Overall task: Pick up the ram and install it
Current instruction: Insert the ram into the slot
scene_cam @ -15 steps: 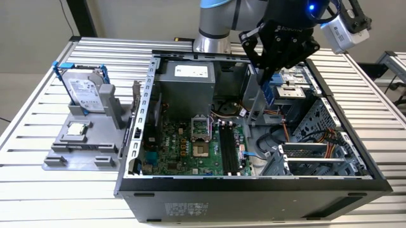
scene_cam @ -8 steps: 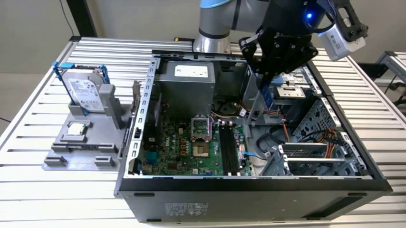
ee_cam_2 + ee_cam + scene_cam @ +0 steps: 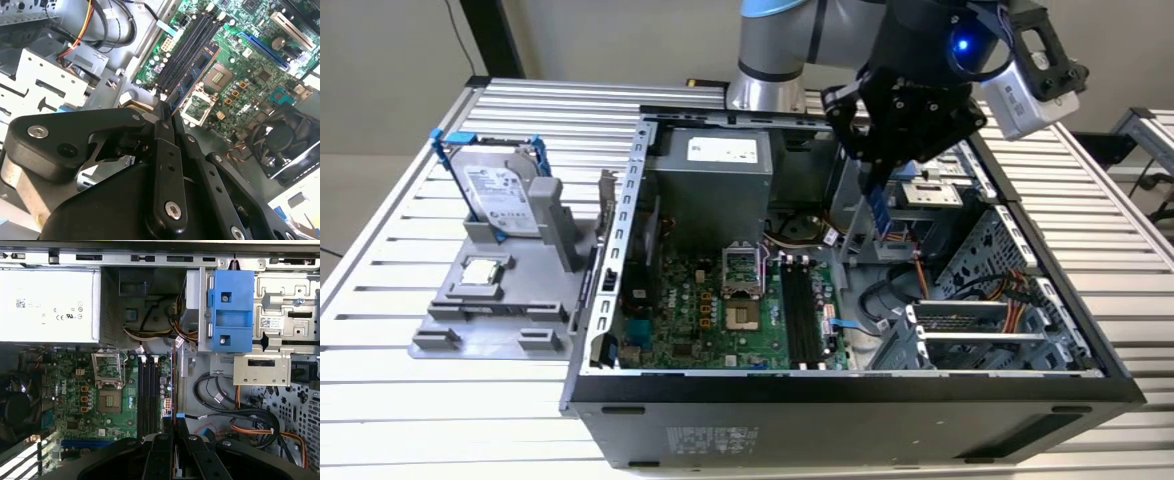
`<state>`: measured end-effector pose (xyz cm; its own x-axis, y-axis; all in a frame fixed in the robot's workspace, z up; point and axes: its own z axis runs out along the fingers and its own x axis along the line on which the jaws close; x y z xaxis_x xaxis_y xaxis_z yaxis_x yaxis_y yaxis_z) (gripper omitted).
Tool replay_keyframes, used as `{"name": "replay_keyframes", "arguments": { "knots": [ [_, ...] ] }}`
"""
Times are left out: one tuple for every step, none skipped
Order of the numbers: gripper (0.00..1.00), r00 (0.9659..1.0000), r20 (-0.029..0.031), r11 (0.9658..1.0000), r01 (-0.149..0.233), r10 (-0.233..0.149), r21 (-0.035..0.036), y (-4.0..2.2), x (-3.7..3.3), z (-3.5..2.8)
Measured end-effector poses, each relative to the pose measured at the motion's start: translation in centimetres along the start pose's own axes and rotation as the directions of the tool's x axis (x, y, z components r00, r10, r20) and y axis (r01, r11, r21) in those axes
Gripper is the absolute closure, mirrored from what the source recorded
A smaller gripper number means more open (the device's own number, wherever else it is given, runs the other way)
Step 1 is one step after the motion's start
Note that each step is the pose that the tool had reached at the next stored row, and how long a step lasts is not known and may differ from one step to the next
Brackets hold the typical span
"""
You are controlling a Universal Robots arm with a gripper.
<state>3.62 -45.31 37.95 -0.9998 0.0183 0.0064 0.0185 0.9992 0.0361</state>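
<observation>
1. Case (image 3: 854, 385) lies open on the table with its board (image 3: 707, 310) facing up. The job looks about half done: the ram is lifted but not seated.
2. Fixture (image 3: 494, 310) stands outside the case, on the exterior view's left, close beside it. It holds a drive (image 3: 494, 190) upright and a chip (image 3: 480, 270) lying flat.
3. Supply (image 3: 707, 185) fills the far corner of the case, clear of the work.
4. Gripper (image 3: 877, 165) hangs over the middle of the case, jaws closed tight on the ram's upper edge.
5. Ram (image 3: 879, 215) hangs from it level, above the board and touching nothing below.
6. Slots (image 3: 803, 310) look empty. The ram sits off to the exterior view's right of them, not in line.
7. Bracket (image 3: 230, 310) and cables (image 3: 225, 400) crowd that side and are the likeliest snags.
</observation>
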Motion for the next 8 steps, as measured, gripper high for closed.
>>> {"name": "replay_keyframes", "arguments": {
  "knots": [
    [1.0,1.0,0.0001,1.0,-0.001,0.001,0.0,0.0,0.0,0.06],
    [1.0,1.0,0.0001,1.0,-0.002,0.002,0.0,-0.01,0.0,0.1],
    [1.0,1.0,0.0002,1.0,-0.003,0.003,-0.0001,-0.01,0.0,0.12],
    [1.0,1.0,0.0002,1.0,-0.004,0.004,0.0001,-0.01,0.0,0.12],
    [1.0,1.0,0.0001,1.0,-0.004,0.004,0.0001,-0.01,0.0,0.12],
    [1.0,1.0,0.0001,1.0,-0.004,0.004,0.0001,-0.01,0.0,0.12],
    [1.0,1.0,0.0002,1.0,-0.004,0.004,0.0,-0.01,0.0,0.13],
    [1.0,1.0,0.0002,1.0,-0.004,0.004,-0.0001,-0.01,0.0,0.15]
  ]
}}
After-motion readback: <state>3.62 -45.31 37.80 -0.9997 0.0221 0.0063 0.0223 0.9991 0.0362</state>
